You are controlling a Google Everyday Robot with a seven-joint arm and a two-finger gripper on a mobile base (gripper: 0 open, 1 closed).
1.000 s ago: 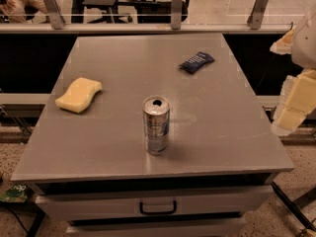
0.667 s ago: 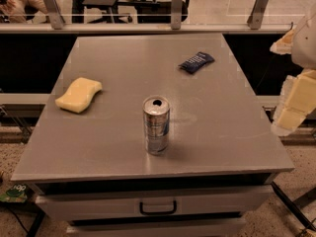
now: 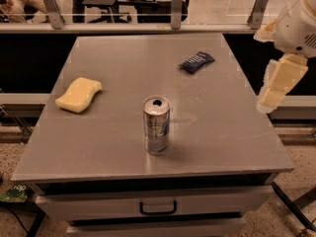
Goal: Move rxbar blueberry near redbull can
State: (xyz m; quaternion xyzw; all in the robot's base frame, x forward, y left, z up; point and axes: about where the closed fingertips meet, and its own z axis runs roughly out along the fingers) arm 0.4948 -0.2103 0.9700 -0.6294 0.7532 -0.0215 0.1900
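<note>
While the redbull can (image 3: 156,125) stands upright on the grey metal table (image 3: 222,132), closer to the front edge than the far one and about midway between the left and right edges, the rxbar blueberry (image 3: 196,62) lies flat well apart from it, toward the far right corner. The bar's dark navy wrapper sits at a slant, one end pointing at the far right corner and the other back toward the middle of the top. The can's pull-tab top faces up and its opening shows as a dark hole.

A yellow sponge (image 3: 79,94) rests near the left edge, about halfway along it, well clear of both the can and the bar.

The gripper (image 3: 279,83) hangs off the table, just beyond the right edge and above the level of the top, with the white arm housing (image 3: 298,26) above it. It touches nothing on the table and holds nothing that can be seen. It is released, fully open.

Below the front edge, a drawer with a dark handle (image 3: 158,209) is closed. Behind the far edge runs a metal railing (image 3: 148,26).
</note>
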